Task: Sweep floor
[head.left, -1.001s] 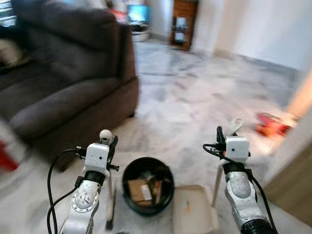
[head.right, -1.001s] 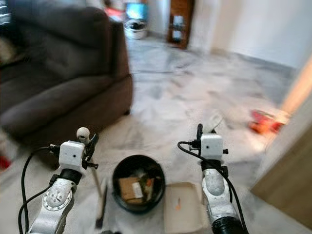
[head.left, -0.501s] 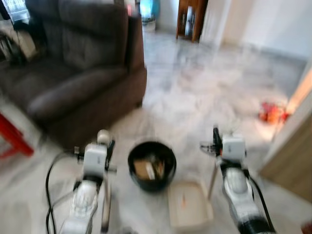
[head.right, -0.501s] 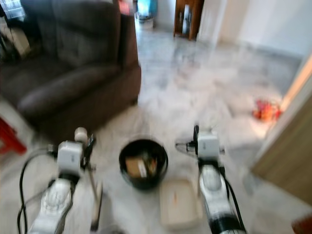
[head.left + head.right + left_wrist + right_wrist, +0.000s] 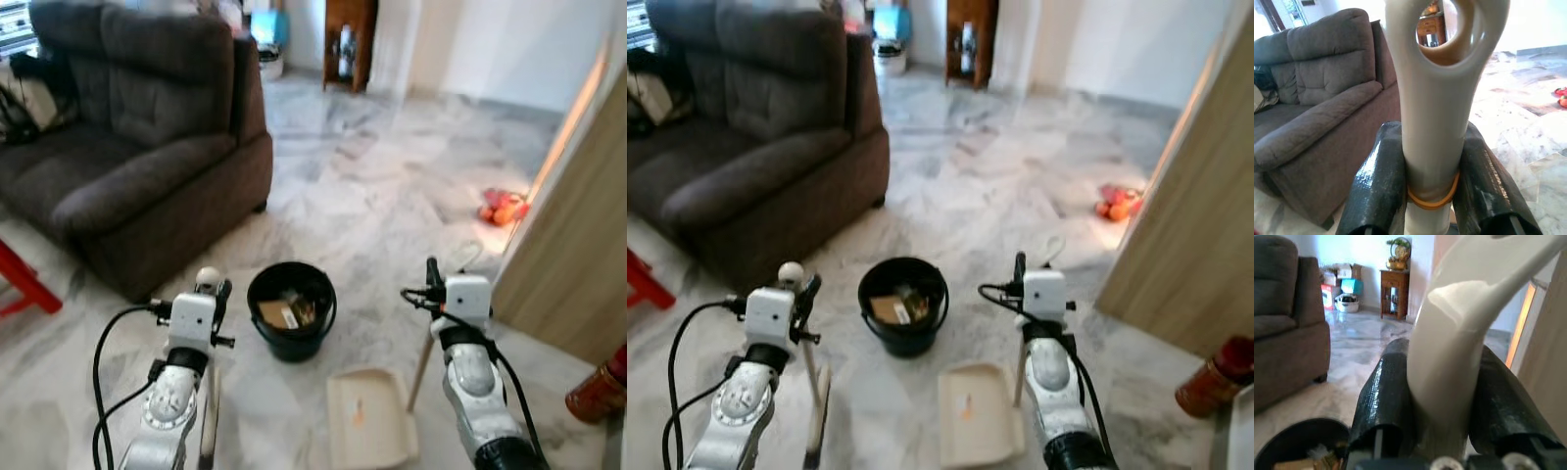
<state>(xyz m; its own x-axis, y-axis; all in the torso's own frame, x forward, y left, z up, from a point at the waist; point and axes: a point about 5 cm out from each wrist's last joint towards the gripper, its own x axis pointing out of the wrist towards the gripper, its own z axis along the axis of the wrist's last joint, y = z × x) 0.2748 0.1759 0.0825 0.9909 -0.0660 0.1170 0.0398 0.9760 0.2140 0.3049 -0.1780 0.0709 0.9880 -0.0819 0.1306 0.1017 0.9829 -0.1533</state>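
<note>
My left gripper (image 5: 216, 295) is shut on the cream broom handle (image 5: 1436, 112), which ends in a loop; its black fingers (image 5: 1377, 181) press it from both sides. The broom's head (image 5: 208, 432) hangs low beside my left arm. My right gripper (image 5: 432, 275) is shut on the pale dustpan handle (image 5: 1448, 363). That handle slants down to the cream dustpan tray (image 5: 367, 421), which rests on the marble floor (image 5: 382, 186). A black bucket (image 5: 291, 309) holding cardboard scraps stands between my two arms, just beyond the tray.
A dark grey sofa (image 5: 137, 147) fills the left side. A wooden panel (image 5: 578, 225) rises on the right, with a reddish-brown jar (image 5: 596, 390) at its foot. Orange-red toys (image 5: 500, 207) lie near the panel. A red stool leg (image 5: 24, 282) shows far left. Open floor stretches ahead.
The camera has shifted and sharpened, so bucket and sofa sit differently in the picture. Both grippers keep their hold on the broom and the dustpan handle.
</note>
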